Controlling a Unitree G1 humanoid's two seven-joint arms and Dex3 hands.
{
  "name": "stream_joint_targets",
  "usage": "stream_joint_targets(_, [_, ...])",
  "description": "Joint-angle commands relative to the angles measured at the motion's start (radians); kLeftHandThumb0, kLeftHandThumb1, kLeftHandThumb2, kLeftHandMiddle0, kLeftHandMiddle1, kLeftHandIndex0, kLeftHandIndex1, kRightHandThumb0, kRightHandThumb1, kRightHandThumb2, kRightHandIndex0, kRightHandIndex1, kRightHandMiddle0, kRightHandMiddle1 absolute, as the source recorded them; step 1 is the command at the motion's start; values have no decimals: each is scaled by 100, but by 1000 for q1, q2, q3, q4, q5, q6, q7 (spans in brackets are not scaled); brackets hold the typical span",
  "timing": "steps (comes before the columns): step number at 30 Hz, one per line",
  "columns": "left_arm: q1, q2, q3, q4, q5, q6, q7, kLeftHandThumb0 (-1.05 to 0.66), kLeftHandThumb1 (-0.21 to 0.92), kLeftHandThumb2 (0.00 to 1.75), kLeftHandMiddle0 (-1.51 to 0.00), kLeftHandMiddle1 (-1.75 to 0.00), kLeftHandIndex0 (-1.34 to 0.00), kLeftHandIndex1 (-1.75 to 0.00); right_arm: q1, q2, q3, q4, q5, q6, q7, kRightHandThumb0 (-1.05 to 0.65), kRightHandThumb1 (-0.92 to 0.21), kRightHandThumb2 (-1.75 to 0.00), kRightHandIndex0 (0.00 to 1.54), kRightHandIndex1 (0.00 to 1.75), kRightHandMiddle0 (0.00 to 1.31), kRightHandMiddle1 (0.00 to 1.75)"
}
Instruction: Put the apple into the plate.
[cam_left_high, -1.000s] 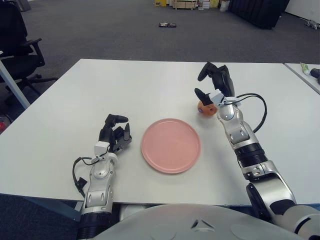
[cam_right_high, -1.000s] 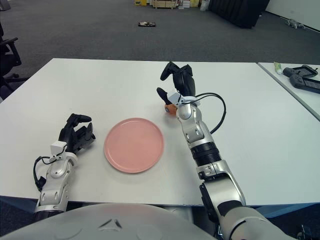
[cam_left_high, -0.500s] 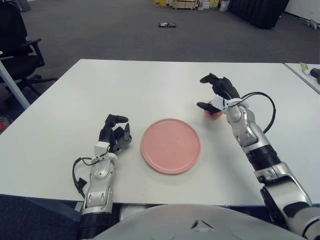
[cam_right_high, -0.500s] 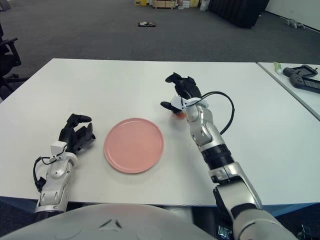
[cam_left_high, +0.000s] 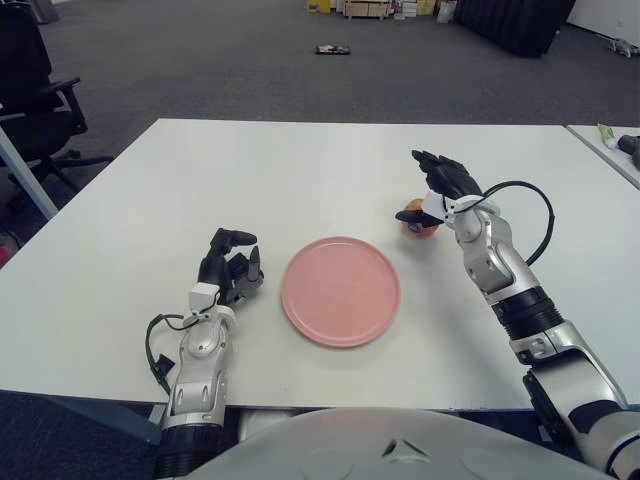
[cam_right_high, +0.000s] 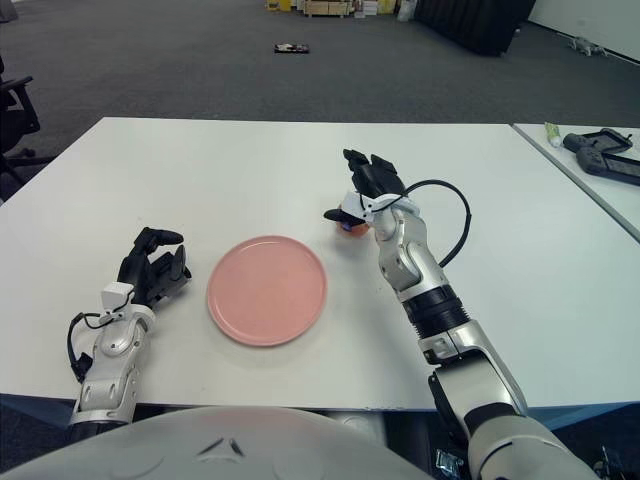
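A small red-orange apple sits on the white table, just right of and behind the pink plate. My right hand is over and behind the apple. Its thumb reaches across over the apple and its other fingers stretch out above, not closed round the fruit. The hand hides part of the apple. The plate holds nothing. My left hand shows left of the plate with its fingers curled, holding nothing.
A black cable loops off my right forearm. A second table at the right carries a dark device and a small tube. An office chair stands at the far left, off the table.
My right hand has dropped from above the apple and swung its wrist to the right, with the fingers now flatter over the fruit. The apple has barely shifted. The left hand has not moved.
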Motion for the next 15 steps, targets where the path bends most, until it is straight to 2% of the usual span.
stream_joint_targets(1, [-15,2,1,-2,-6,0,-4,-39,66,89,-83,-175,-35,-175,-33,-2,2,58,5,-13,2,-97,-65,-34,0,0,0,0])
stream_joint_targets(15, [-9,-4,1,-19,-13,17,-4,-39,65,90,-84,-175,-36,-175,-92,30,40,284,21,-10,43,-99,-69,-33,0,0,0,0])
